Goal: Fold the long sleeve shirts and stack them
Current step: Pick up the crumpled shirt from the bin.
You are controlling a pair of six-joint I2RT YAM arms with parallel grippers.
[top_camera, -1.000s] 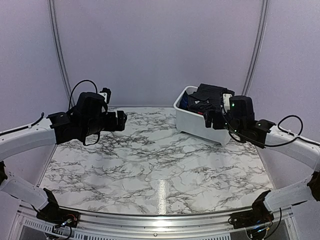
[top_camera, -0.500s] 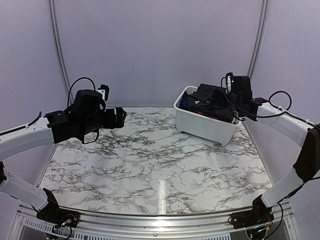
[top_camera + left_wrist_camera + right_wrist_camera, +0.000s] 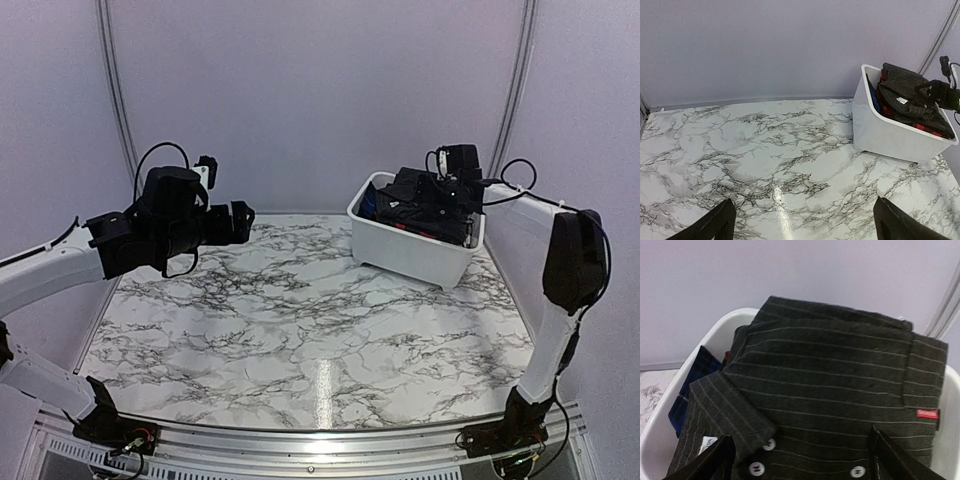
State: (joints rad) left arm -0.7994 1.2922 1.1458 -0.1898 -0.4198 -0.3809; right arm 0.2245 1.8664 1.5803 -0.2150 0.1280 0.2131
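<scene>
1. Left gripper (image 3: 802, 226): black, two-fingered, jaws spread wide and holding nothing. It hovers over the table's 9 o'clock side and points toward 3 o'clock.
2. Grey-veined white marble tabletop (image 3: 300, 330): a broad expanse lying at 9 o'clock of the tub, judged roomy enough to spread a shirt.
3. White rectangular plastic tub (image 3: 410, 252): sits at the table's 2 o'clock, near the right edge and well apart from the left gripper.
4. Black pinstriped cloth shirt (image 3: 830, 380): folded, topmost in the tub and heaped above its rim. In the wrist view its stripes run 9 to 3, with buttons at 6 o'clock.
5. Right gripper (image 3: 800, 460): jaws wide and holding nothing, directly over the shirt; contact cannot be told. It is by far the nearer arm. Judged exit: up over the rim, then toward 9 o'clock.
</scene>
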